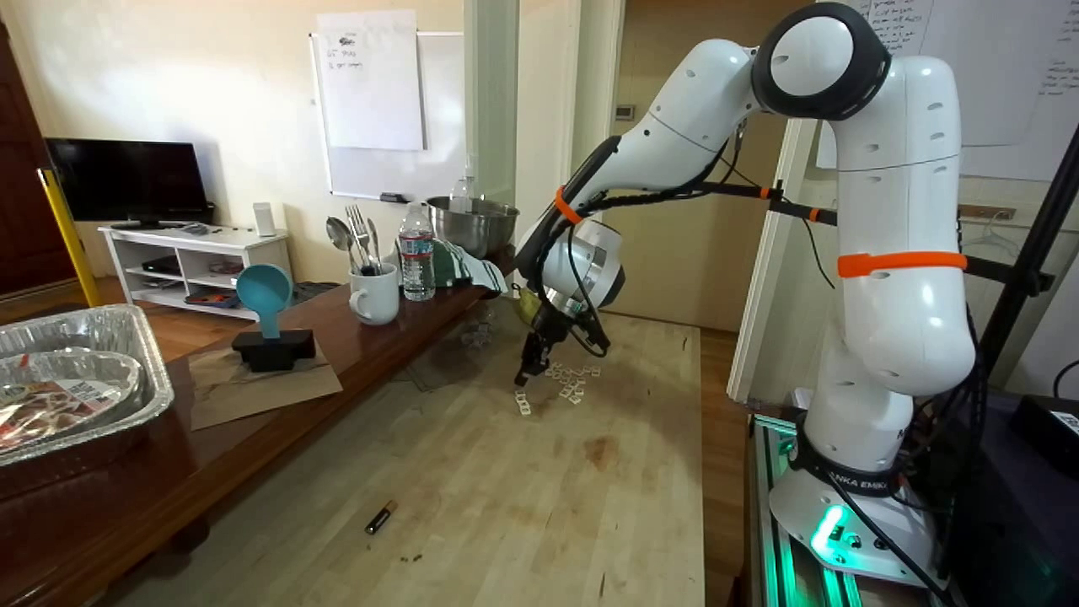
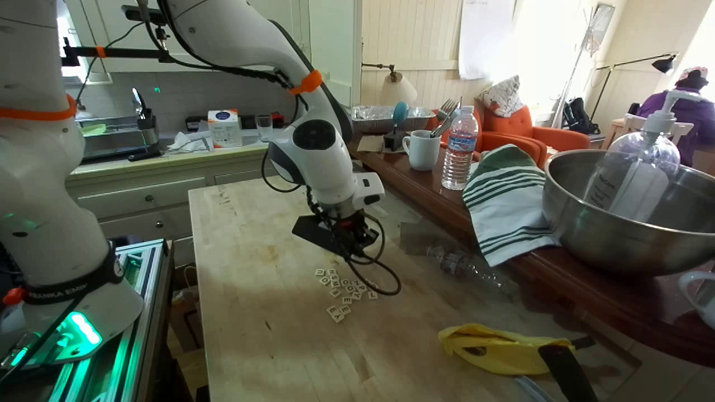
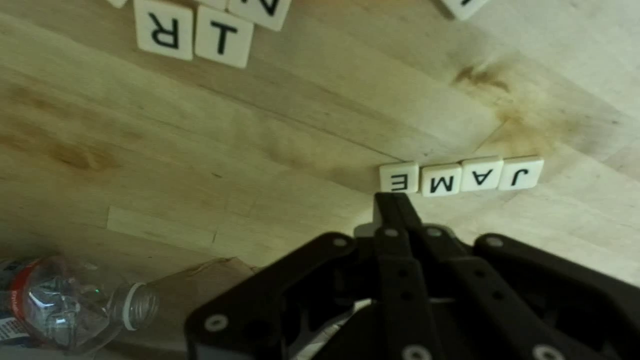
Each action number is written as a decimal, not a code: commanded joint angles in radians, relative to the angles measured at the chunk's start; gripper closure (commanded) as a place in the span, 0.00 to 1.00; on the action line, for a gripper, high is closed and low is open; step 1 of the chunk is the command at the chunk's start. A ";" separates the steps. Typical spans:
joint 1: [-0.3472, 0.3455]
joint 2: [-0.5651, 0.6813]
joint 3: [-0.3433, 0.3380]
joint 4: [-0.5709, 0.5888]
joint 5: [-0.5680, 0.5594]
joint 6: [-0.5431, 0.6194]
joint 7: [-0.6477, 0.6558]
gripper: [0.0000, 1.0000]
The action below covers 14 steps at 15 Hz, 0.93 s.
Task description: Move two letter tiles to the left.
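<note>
Wrist view: black two-finger tool pinched narrow, nothing seen in it. Four cream square letter tiles line up at tip's 12-to-3 o'clock on pale wooden surface, likely set for spelling; closed tip by E tile suggests pushing, contact unclear.

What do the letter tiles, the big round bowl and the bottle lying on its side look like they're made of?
Letter tiles: perhaps plastic or coated wood, smooth and satin; their even cream faces leave it open.
Bowl: likely stainless steel, satin, judging by its grey, metallic reflections.
Bottle: probably clear plastic, glossy; it's see-through, with bright glints.
</note>
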 commanded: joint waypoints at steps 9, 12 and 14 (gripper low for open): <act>-0.027 0.017 0.013 0.003 0.069 -0.039 -0.095 1.00; -0.026 0.024 0.015 0.003 0.071 -0.036 -0.099 1.00; -0.025 0.027 0.017 0.003 0.072 -0.035 -0.098 1.00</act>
